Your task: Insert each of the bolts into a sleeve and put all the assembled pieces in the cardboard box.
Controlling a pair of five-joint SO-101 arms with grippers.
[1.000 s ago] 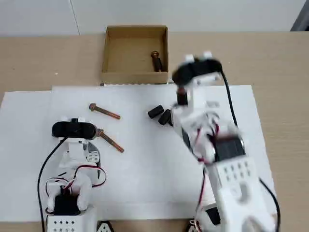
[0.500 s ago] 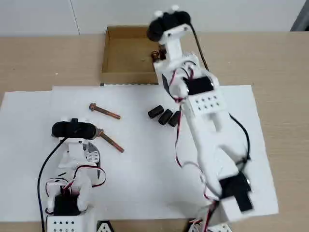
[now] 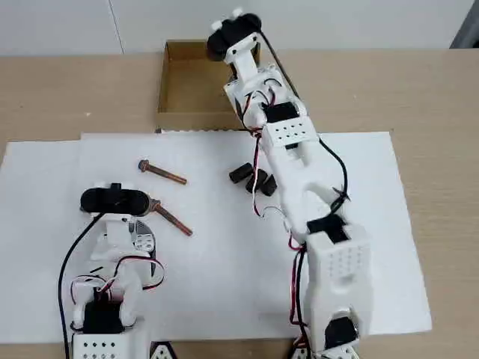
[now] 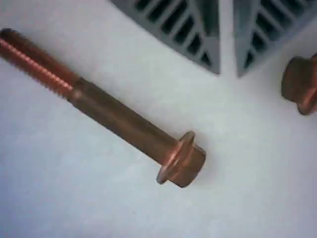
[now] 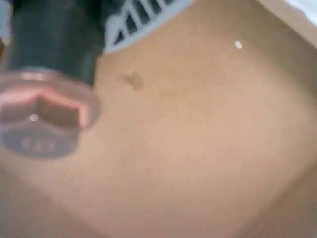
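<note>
My right gripper [image 3: 238, 61] hangs over the cardboard box [image 3: 163, 84], shut on a black sleeve [image 5: 52, 37] with a copper bolt head [image 5: 42, 121] sticking out of it, just above the box floor [image 5: 208, 139]. Three loose black sleeves [image 3: 256, 180] lie together on the white sheet beside the right arm. One copper bolt [image 3: 173, 218] [image 4: 129, 124] lies just off my left gripper [image 4: 228, 49], whose grey fingers stand nearly together with nothing between them. A second bolt [image 3: 162, 172] lies farther toward the box; a third bolt's head [image 4: 301, 84] lies beside the fingertips.
The white paper sheet [image 3: 224, 277] covers most of the tan table. The right arm stretches across the sheet and hides the box's right side. The left arm [image 3: 112, 254] stands at the near left corner.
The right arm has swung out from above the sheet to over the box, carrying the sleeved bolt. It now covers the assembled piece that lay in the box. The left arm has stayed still.
</note>
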